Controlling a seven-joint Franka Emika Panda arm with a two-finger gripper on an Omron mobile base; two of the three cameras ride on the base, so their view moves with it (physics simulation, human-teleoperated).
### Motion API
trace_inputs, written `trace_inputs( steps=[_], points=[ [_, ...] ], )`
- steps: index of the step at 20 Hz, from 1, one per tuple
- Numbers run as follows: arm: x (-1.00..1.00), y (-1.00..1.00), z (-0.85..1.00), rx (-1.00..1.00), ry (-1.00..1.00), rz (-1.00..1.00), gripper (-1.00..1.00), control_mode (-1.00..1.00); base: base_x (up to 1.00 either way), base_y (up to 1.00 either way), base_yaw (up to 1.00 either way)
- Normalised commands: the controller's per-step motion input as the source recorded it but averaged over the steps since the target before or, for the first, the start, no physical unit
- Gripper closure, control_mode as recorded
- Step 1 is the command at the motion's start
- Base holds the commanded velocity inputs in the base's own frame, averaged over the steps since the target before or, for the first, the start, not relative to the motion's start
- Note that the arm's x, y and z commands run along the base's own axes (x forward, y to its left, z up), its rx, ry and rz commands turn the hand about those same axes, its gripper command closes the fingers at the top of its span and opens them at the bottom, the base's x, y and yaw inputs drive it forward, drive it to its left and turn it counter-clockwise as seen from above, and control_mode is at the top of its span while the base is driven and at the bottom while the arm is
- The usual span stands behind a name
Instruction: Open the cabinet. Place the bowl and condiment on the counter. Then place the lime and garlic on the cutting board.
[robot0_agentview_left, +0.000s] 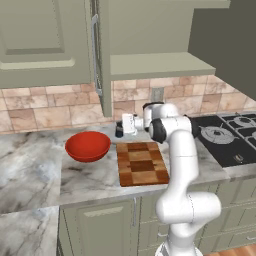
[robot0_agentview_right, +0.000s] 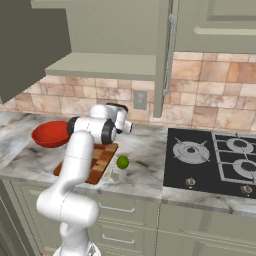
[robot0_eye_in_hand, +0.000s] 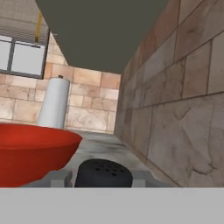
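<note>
- The black perforated cap of the condiment (robot0_eye_in_hand: 104, 173) is sitting right between the two grey fingertips at the bottom of the hand view; the jaws (robot0_agentview_left: 123, 125) are standing about half open, closed around the bottle.
- The condiment appears to be standing upright at the back of the counter (robot0_agentview_left: 35, 165), just behind the cutting board (robot0_agentview_left: 142, 163) and beside the red bowl (robot0_agentview_left: 88, 145).
- The cabinet (robot0_agentview_left: 155, 30) is hanging open above, its shelf bare.
- The lime (robot0_agentview_right: 122, 161) is lying on the counter just right of the board, so the next reach is probably heading toward the arm's right, nearer the base.
- The garlic is hard to make out; a pale lump below the lime may be it.
- The bottle's foot is hidden, so whether it is resting on the marble cannot be told.
</note>
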Motion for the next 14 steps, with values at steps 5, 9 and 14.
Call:
trace_inputs(
  steps=[5,9,14],
  points=[
    [0.35,0.09,-0.25,-0.01,0.0,0.0,1.0,-1.0,0.0,0.0,0.0],
    [0.32,0.08,-0.33,-0.02,0.0,0.0,1.0,-1.0,0.0,0.0,0.0],
    [0.31,0.06,-0.35,-0.03,0.0,0.0,1.0,-1.0,0.0,0.0,0.0]
  ],
)
